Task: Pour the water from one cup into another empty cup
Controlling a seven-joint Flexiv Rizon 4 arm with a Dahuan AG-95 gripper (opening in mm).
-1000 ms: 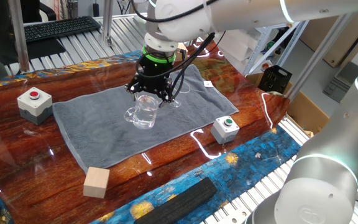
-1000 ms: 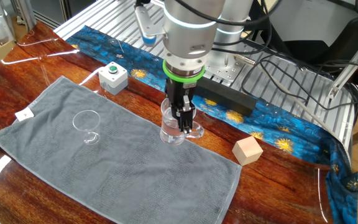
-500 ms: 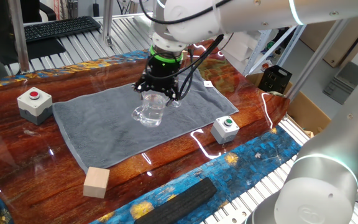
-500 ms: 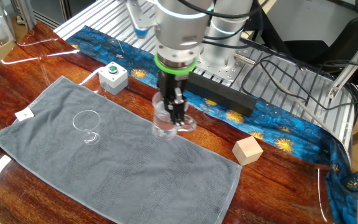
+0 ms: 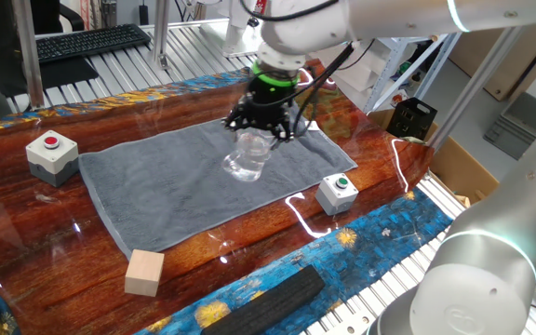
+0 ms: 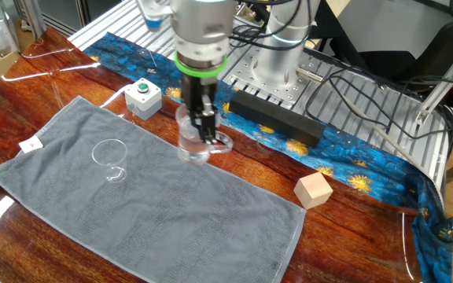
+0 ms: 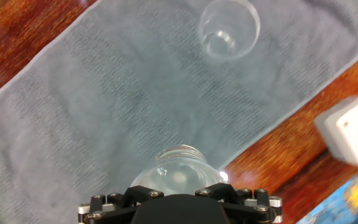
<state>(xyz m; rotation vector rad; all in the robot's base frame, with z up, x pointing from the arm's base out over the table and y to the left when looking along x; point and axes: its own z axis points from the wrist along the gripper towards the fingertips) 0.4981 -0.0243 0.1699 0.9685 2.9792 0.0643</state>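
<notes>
Gripper (image 6: 204,130) clamped on mug (image 6: 196,144), raised over grey towel (image 6: 156,200). Small glass (image 6: 110,159) well apart, bare towel between. Mug clear, upright.

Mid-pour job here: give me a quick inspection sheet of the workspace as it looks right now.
Surface: wooden table, grey towel spread flat.
Job's things: glass mug held above the towel, upright; water not discernible; small glass standing on the towel, apart from the mug.
Clutter: wooden block, black bar, green-button box, red-button box.
Grippers: gripper closed on the mug.
Cables: black bundle behind the arm's base.
Surroundings: keyboard, cardboard boxes.
</notes>
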